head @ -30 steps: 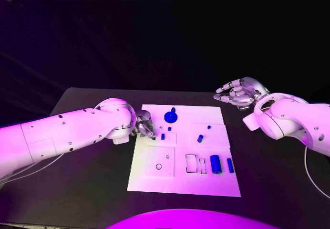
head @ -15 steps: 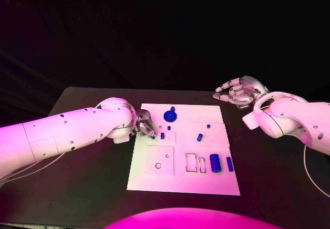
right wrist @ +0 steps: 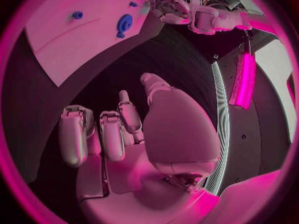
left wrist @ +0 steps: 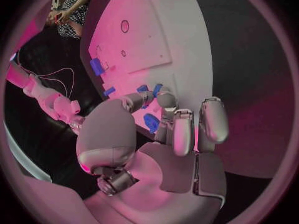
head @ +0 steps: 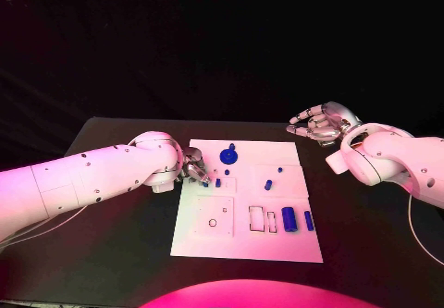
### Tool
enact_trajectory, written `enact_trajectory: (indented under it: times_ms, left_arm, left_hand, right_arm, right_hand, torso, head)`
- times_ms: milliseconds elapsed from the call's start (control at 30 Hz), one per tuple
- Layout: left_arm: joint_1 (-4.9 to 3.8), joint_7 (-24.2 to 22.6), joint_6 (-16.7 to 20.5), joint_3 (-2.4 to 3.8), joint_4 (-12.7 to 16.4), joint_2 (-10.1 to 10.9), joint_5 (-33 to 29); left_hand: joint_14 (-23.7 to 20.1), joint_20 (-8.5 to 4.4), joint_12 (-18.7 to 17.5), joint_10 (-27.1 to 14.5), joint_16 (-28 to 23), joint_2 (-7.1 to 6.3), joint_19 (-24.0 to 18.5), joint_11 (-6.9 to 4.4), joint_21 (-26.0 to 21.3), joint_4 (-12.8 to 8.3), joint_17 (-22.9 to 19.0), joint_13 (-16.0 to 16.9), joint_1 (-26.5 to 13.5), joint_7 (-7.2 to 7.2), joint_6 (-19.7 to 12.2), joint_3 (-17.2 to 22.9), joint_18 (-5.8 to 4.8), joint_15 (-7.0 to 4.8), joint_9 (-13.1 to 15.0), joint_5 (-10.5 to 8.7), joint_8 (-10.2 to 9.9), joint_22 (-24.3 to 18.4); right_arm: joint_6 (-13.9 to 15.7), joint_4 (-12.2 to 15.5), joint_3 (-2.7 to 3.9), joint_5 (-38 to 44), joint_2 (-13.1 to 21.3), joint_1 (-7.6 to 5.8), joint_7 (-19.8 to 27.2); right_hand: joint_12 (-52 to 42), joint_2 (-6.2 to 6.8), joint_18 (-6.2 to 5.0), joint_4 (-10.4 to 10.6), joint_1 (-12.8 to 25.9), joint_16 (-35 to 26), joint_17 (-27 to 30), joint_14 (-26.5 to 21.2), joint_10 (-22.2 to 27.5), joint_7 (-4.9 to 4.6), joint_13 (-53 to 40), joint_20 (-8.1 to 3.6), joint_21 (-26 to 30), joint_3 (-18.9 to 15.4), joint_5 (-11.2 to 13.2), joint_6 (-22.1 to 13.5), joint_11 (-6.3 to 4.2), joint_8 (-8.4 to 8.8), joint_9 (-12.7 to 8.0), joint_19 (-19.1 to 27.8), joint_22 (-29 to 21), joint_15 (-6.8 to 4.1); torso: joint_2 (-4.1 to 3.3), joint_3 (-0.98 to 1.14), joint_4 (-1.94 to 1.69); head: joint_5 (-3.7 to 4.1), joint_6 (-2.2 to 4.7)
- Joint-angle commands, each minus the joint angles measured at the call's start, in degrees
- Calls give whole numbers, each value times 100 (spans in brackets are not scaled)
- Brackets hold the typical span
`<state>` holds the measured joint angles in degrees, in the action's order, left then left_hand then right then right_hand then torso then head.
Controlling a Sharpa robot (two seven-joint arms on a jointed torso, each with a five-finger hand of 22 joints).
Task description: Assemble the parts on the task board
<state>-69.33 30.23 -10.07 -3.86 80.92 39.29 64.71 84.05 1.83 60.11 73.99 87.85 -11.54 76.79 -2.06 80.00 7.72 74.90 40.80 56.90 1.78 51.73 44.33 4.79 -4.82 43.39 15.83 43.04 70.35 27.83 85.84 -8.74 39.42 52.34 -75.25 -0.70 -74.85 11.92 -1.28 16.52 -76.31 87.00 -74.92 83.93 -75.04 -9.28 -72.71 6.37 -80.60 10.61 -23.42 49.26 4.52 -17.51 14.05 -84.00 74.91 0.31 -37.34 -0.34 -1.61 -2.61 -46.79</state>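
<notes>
Plainly, no writing or brand can be read anywhere on the white task board (head: 248,244), which lies in the middle of the black surface (head: 120,256). Near the board's left edge the left hand (head: 192,168) bends its fingertips over a small blue part (left wrist: 151,122); whether it grips that part I cannot tell. More blue parts (head: 289,219) lie across the board. Well apart, the right hand (head: 319,125) hovers released, fingers loosely curled, holding nothing.
</notes>
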Motion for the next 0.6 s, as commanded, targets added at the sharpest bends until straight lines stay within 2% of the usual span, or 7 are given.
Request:
enact_trajectory:
  times_ms: [33, 167, 400, 600]
  left_arm:
    - [5, -50, -62, 0, 5, -11, -55]
    - [6, -54, -53, 1, -9, -7, -55]
    - [6, -57, -29, 3, -35, -6, -58]
    - [6, -62, 26, 14, -54, 2, -63]
  left_hand:
    - [485, -37, 33, 27, 34, -10, 19, -10, 6, 169, 1087, 8, -140, 0, 59, -301, -30, -29, -28, -31, -8, -6]
    - [483, -32, 38, 15, 32, -72, 24, 0, -2, 397, 1082, 9, -279, 7, 91, -772, -32, -25, -68, -29, -27, -6]
    - [483, -34, 40, 3, 32, -112, 30, 5, -11, 676, 1082, 7, -277, 15, 107, -1347, -31, -20, -112, -31, -53, -4]
    - [481, -34, 37, -2, 30, -98, 33, 4, -14, 825, 1077, 1, -231, 13, 111, -1587, -32, -21, -130, -40, -64, -2]
  right_arm:
    - [-59, 9, 1, 53, 4, 2, 63]
    - [-57, 9, 1, 53, 5, 2, 64]
    - [-52, 11, 1, 53, 9, 2, 66]
    - [-51, 12, 1, 53, 10, 3, 68]
  right_hand:
    - [19, -6, -98, -5, 40, -29, -673, 412, 35, 8, 6, -26, 15, -35, -17, -34, -11, -27, -9, -141, 1040, -17]
    - [19, -6, -98, -5, 40, -29, -673, 412, 35, 8, 6, -26, 15, -35, -17, -34, -11, -27, -9, -141, 1040, -17]
    - [19, -6, -98, -5, 40, -29, -673, 412, 35, 8, 6, -26, 15, -35, -17, -34, -11, -27, -9, -141, 1040, -17]
    - [27, -6, -99, -2, 49, -31, -667, 410, 44, 7, 16, -26, 22, -41, -16, -40, -10, -27, -10, -138, 1037, -17]
  torso:
    - [0, -1, 0]
    - [-1, -3, -1]
    - [1, 1, 1]
    - [-1, -1, 2]
  head:
    - [-1, 7]
    - [7, 17]
    - [3, 19]
    - [7, 29]
